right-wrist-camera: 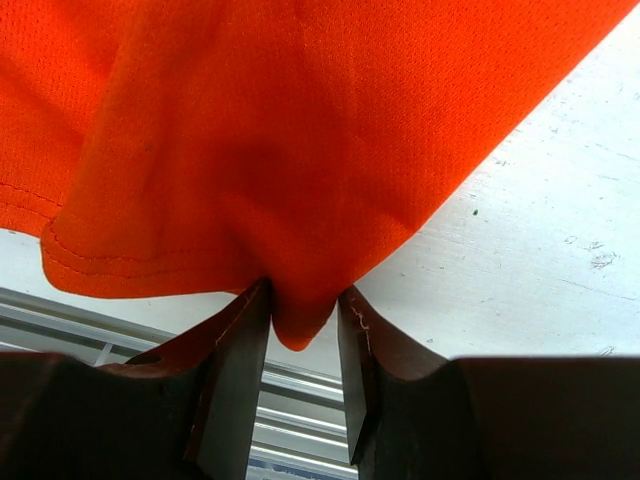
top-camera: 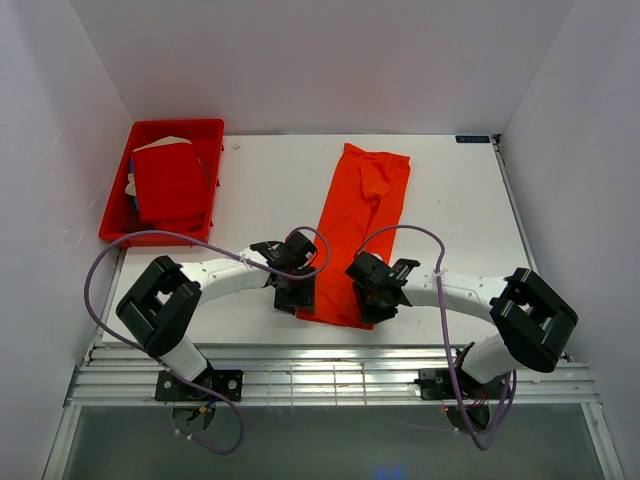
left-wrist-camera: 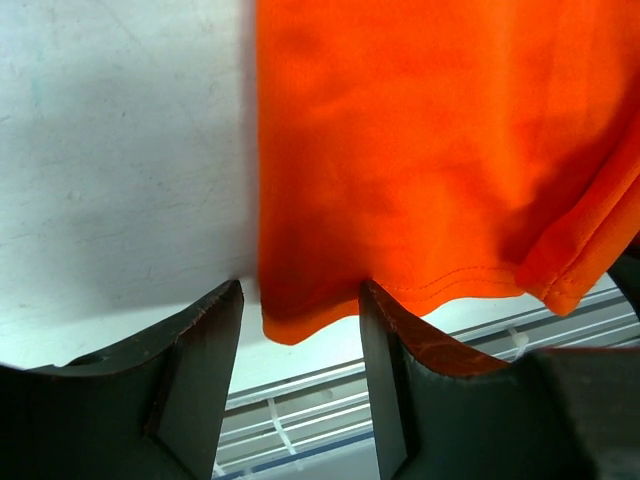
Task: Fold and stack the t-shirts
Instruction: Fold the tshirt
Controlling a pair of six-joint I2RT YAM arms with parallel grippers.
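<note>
The orange t-shirt [top-camera: 360,225] lies as a long narrow strip from the back of the table to its near edge. My left gripper [top-camera: 297,300] is at the strip's near left corner. In the left wrist view that gripper [left-wrist-camera: 300,300] is open, with the hem corner of the orange t-shirt [left-wrist-camera: 430,150] lying loose between its fingers. My right gripper [top-camera: 372,305] is at the near right corner. Its jaws [right-wrist-camera: 303,295] press from both sides on a puckered tip of the orange t-shirt [right-wrist-camera: 280,130]. The deeper red t-shirt [top-camera: 170,185] lies folded in the tray.
A red plastic tray [top-camera: 150,238] stands at the back left corner of the table. Metal rails [top-camera: 330,385] run along the near edge on the near side of both grippers. White walls close in the table on the left, back and right.
</note>
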